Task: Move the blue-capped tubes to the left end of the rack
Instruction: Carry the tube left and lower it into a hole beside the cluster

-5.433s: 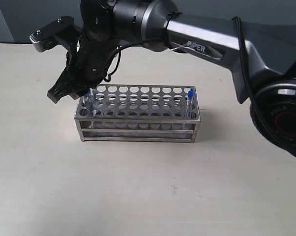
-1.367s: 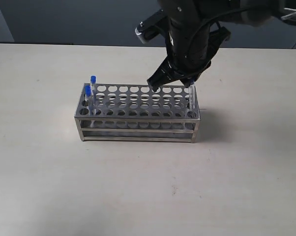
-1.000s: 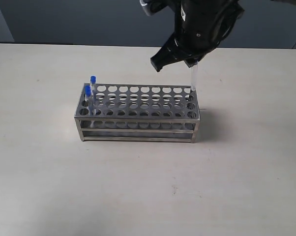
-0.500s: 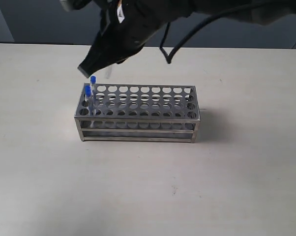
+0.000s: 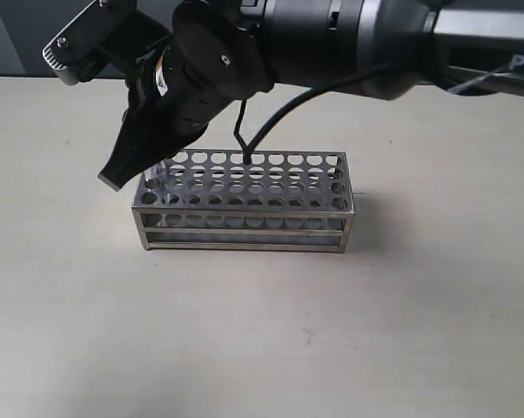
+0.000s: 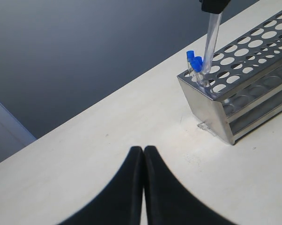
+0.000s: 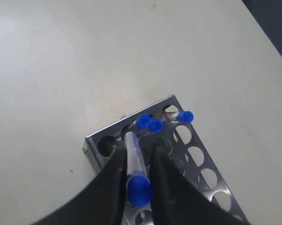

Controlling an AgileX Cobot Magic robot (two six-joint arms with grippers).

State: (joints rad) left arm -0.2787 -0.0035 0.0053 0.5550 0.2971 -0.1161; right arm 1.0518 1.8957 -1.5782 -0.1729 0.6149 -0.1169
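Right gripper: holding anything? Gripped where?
Yes. The right gripper holds a tube at its top end, by the blue cap, with the clear body hanging down to the rack. The left gripper holds nothing.

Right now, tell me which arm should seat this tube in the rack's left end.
Right. Its jaws grip the blue-capped tube, tip at a left-end rack hole beside three seated tubes. The left jaws are shut, empty, short of the rack.
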